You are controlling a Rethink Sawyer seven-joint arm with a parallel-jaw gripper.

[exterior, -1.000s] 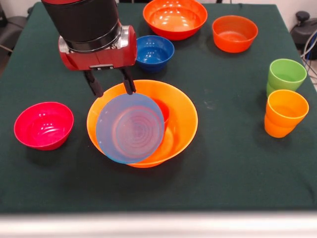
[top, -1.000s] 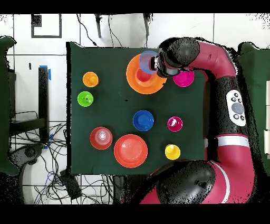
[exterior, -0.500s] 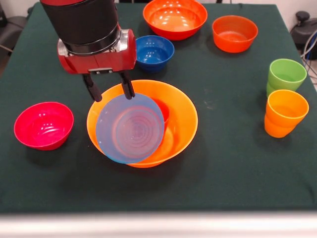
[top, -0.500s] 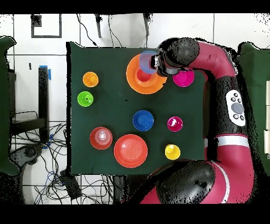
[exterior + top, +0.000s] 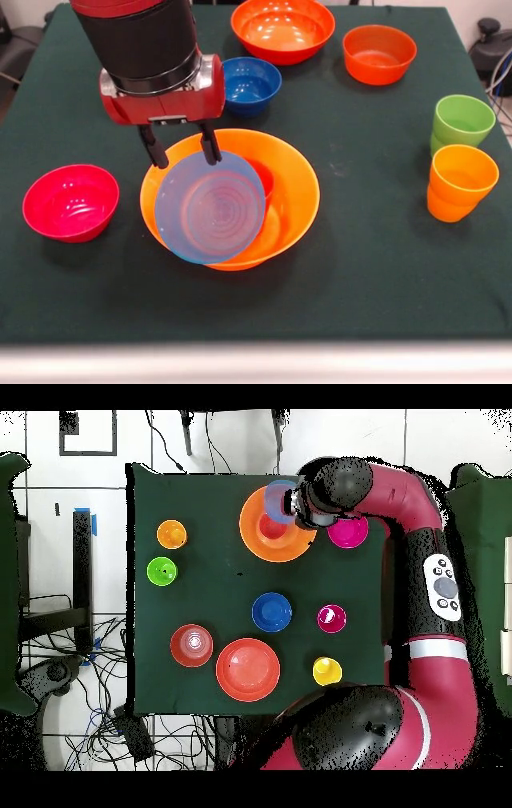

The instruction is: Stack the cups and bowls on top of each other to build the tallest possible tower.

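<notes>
A: Gripper has shifted slightly right, jaws still spread and holding nothing.

B: So where's your light blue bowl?

A: Released, tilted on the near-left rim of the big orange bowl. You'd judge it unseated.

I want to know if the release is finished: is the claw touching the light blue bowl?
Cannot tell. In the front view the claw stands open at the light blue bowl's upper rim, one fingertip overlapping it; contact or gap is not plain.

No lettering, label, brand or number can be read anywhere (either view).
</notes>
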